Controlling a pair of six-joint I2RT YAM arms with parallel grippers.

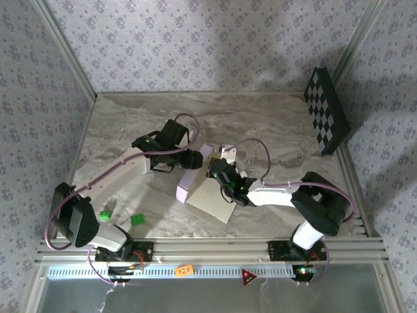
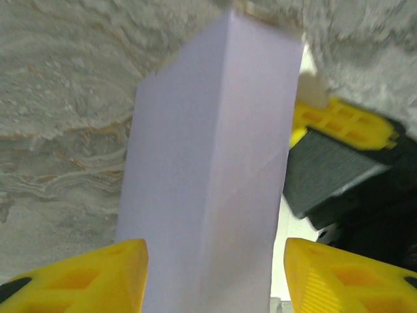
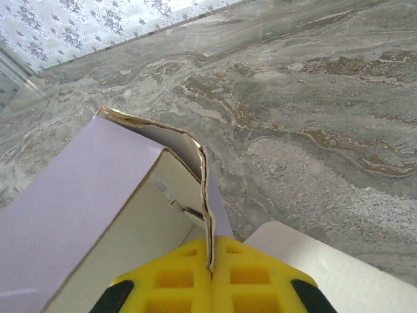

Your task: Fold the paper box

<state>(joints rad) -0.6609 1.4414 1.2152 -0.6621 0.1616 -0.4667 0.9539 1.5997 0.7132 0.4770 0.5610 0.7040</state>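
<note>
The paper box [image 1: 195, 187] is thin card, light and easily creased, with little stiffness until its walls lock, so I take it by the wall edges, never the flat panels. It sits mid-table, a lavender wall raised at its 9 o'clock side and a cream flap lying flat towards 5 o'clock. My right claw [image 3: 210, 253] is clamped on a frayed upright edge. My left claw [image 2: 215, 261] stands apart, straddling the lavender wall.
</note>
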